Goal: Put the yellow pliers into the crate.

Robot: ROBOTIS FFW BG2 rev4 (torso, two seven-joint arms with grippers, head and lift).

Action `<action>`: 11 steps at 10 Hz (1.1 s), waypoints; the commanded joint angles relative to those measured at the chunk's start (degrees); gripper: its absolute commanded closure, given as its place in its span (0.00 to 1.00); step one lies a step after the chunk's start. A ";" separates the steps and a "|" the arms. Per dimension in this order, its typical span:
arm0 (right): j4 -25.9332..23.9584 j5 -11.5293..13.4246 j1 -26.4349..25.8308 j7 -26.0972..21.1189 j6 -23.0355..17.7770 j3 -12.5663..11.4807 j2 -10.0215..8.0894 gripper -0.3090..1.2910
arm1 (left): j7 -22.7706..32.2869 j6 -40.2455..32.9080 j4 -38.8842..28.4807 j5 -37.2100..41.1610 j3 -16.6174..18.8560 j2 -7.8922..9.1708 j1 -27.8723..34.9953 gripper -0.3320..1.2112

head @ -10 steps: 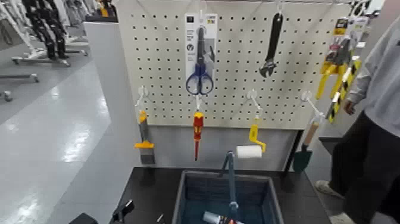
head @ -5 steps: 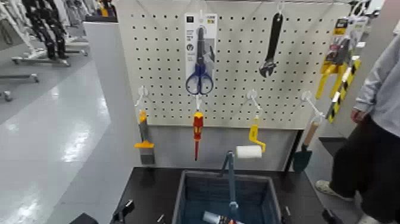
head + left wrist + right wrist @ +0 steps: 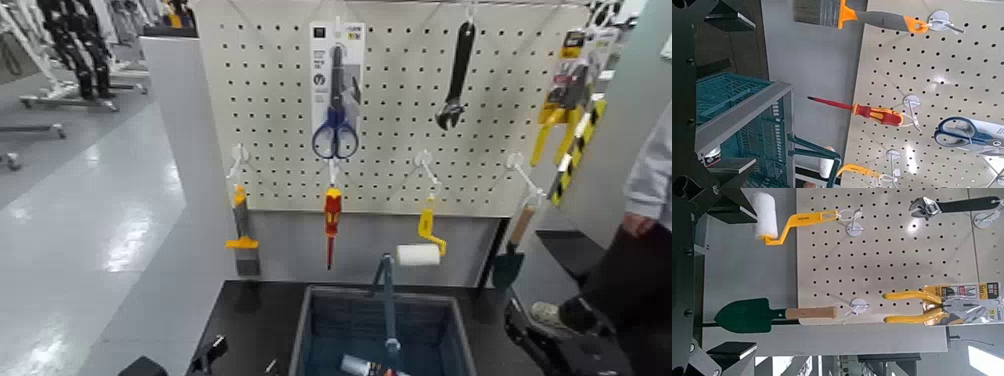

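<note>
The yellow pliers [image 3: 560,108] hang on their printed card at the pegboard's upper right corner, handles down; the right wrist view shows the pliers [image 3: 916,305] straight ahead on their hook. The blue-grey crate [image 3: 375,293] stands on the black table below the board, and its ribbed wall also shows in the left wrist view [image 3: 746,106]. My right gripper [image 3: 515,312] is raised at the crate's right side, well below the pliers, open and holding nothing. My left gripper [image 3: 207,352] waits low at the crate's left, open and holding nothing.
On the pegboard hang blue scissors [image 3: 336,95], a black wrench [image 3: 456,75], a paintbrush [image 3: 242,232], a red screwdriver [image 3: 332,222], a paint roller [image 3: 422,245] and a green trowel [image 3: 510,255]. The crate's carrying handle stands up. A person [image 3: 645,230] stands at the right.
My right arm has come up into the head view at the lower right. The person has moved away toward the right edge. The left arm has stayed still.
</note>
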 commanded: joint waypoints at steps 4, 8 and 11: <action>-2.95 -3.46 -8.86 9.78 12.61 -9.29 -2.41 0.29 | 0.00 0.69 0.39 0.08 -0.44 0.31 -0.67 0.28; -2.07 -5.83 -17.21 14.26 18.15 -11.31 -6.54 0.30 | 0.00 0.95 0.57 0.17 -0.88 0.57 -1.11 0.28; 0.22 -7.32 -23.97 17.78 20.70 -11.14 -9.53 0.30 | 0.00 0.95 0.74 0.26 -1.15 0.66 -1.38 0.28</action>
